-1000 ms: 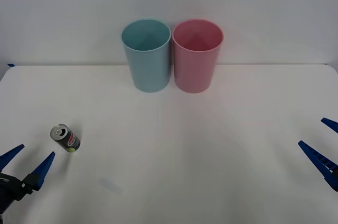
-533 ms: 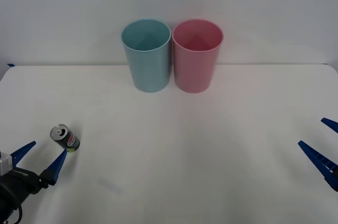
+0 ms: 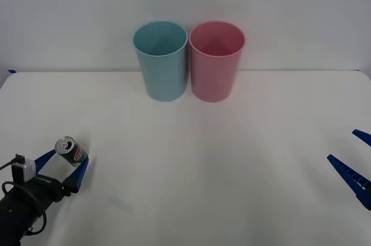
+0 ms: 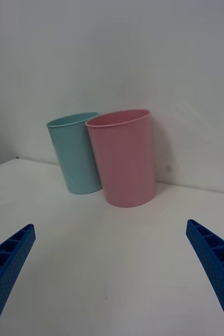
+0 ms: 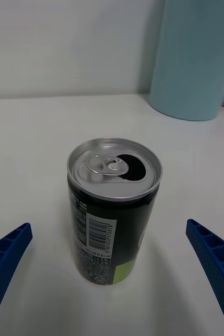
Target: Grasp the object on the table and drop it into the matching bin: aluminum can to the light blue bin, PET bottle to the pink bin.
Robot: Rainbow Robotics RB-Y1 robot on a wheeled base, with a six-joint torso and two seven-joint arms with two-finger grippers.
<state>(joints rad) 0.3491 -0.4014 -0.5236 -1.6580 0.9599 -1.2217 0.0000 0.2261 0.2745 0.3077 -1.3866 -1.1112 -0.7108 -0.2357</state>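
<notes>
The aluminum can (image 3: pixel 71 151), small and black with an opened silver top, stands upright on the white table (image 3: pixel 232 159) at the near left. My left gripper (image 3: pixel 62 165) is open just in front of it, one blue finger on each side. In the left wrist view the can (image 5: pixel 113 210) is centred between the spread fingers of that gripper (image 5: pixel 107 227), and neither finger touches it. The light blue bin (image 3: pixel 160 60) and the pink bin (image 3: pixel 216 60) stand side by side at the back centre. My right gripper (image 3: pixel 356 156) waits open at the right edge.
The right wrist view has the pink bin (image 4: pixel 123 157) in front of the light blue bin (image 4: pixel 77 155), beyond the open right gripper (image 4: pixel 110 227). In the left wrist view the light blue bin (image 5: pixel 193 58) rises behind the can. A white wall backs the table.
My left gripper has moved forward and to the right, from the near left corner up to the can, which now sits between its open fingers. The can and right arm stayed still.
</notes>
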